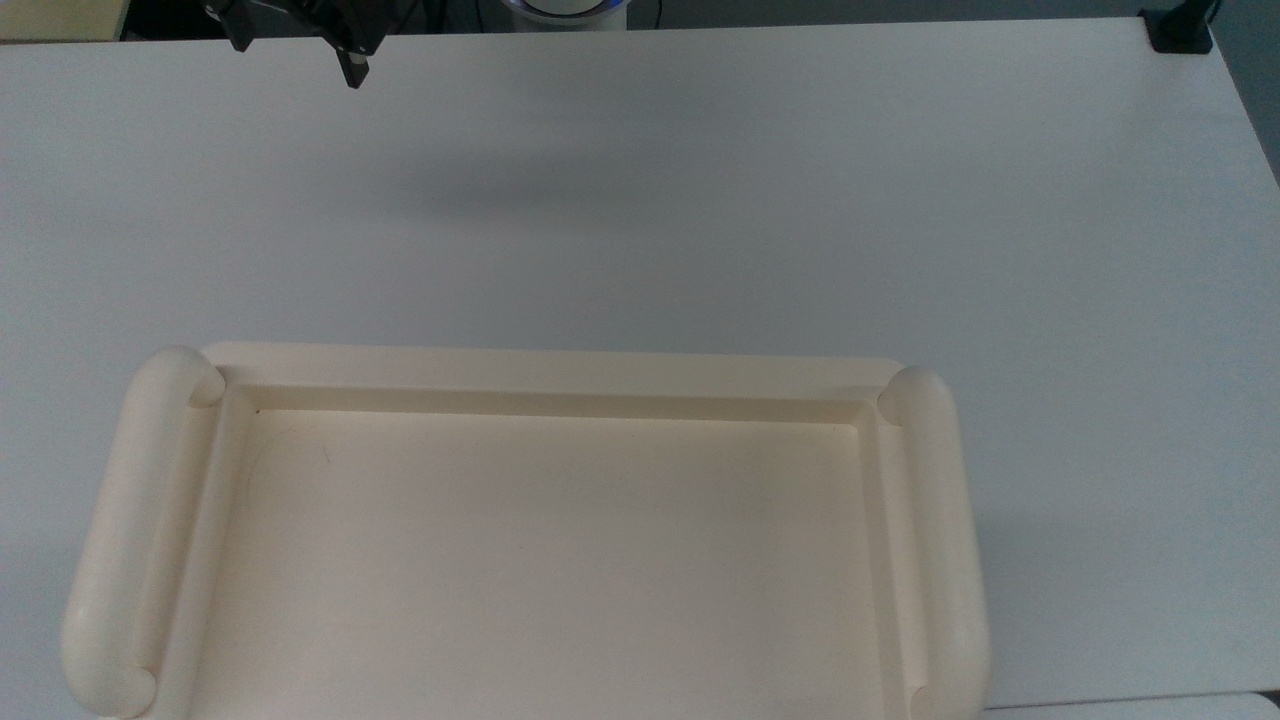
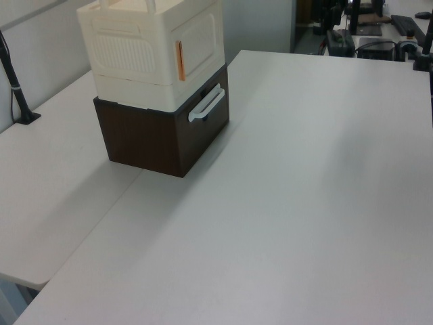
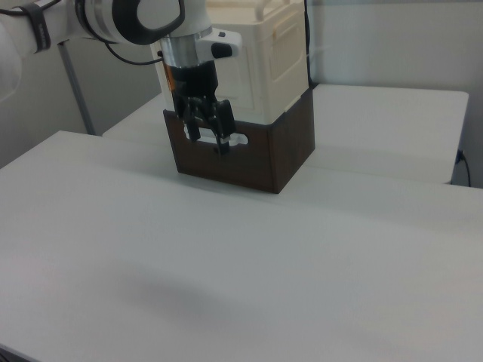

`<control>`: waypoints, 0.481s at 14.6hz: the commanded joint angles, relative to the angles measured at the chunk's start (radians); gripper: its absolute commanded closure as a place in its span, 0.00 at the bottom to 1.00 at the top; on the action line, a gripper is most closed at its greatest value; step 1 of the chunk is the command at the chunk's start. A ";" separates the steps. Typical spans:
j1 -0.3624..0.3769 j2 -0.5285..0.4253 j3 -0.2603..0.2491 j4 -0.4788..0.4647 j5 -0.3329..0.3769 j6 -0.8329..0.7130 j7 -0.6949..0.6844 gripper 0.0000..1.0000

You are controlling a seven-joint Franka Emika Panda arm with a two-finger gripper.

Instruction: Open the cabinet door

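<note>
The cream cabinet (image 2: 135,68) stands on a dark brown drawer box (image 2: 162,135). From above, its recessed tray-like top (image 1: 550,560) and two rounded tube rails (image 1: 130,540) fill the top view's lower part. The cabinet door (image 2: 201,42) is the panel on the face above the drawer's white handle (image 2: 206,103), with an orange strip (image 2: 180,60) at its edge. It lies shut, flush with the cabinet. My gripper (image 3: 207,139) hangs open and empty over the table, well short of the cabinet (image 3: 256,68). In the top view, the gripper (image 1: 300,55) sits at the upper left edge.
A wide white table (image 1: 700,200) spreads between the gripper and the cabinet. A black clamp (image 1: 1180,30) sits on its corner at the top view's upper right. A black post (image 2: 17,88) stands at the left view's left. Desks with equipment (image 2: 379,34) lie beyond.
</note>
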 commanded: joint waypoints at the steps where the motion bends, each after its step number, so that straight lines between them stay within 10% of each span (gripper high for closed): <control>1: 0.012 -0.001 -0.002 -0.006 0.002 -0.021 -0.008 0.00; 7: 0.011 -0.001 -0.008 -0.006 0.002 -0.021 -0.010 0.00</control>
